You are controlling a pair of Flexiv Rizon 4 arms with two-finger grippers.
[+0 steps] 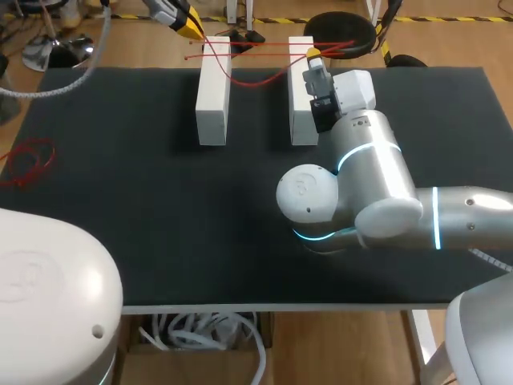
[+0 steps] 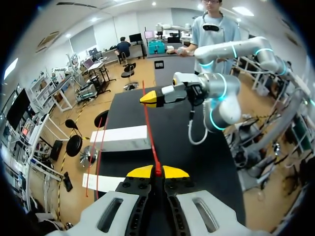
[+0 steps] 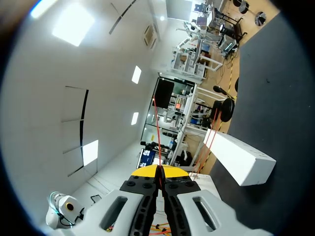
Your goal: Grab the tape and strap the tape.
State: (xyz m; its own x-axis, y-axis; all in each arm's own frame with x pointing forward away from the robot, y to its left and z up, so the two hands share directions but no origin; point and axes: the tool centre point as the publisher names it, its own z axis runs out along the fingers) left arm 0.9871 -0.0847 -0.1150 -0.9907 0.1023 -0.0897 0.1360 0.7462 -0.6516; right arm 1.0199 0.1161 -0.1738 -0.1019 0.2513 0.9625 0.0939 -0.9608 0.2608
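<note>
Strapping judged in hand: red tape (image 2: 150, 137) is pinched by left gripper (image 1: 191, 28), upper left, and right gripper (image 1: 314, 56), upper centre, and stretched across two white blocks (image 1: 213, 92). Next: taut wrapping needed.

Black matte table (image 1: 120, 224), seen from above and behind. Two long white rectangular blocks are lying flat on its far half, parallel to one another and pointing away from the near edge. The left block (image 1: 213, 100) and the right block (image 1: 300, 104) are sitting apart, with a strip of bare black surface between them. Strands of red tape (image 1: 256, 79) are crossing the far ends of both blocks; whether the strand sagging between them is touching the tabletop cannot be told. A loose red tangle (image 1: 30, 160) is lying at the table's left edge, partly overhanging it.
</note>
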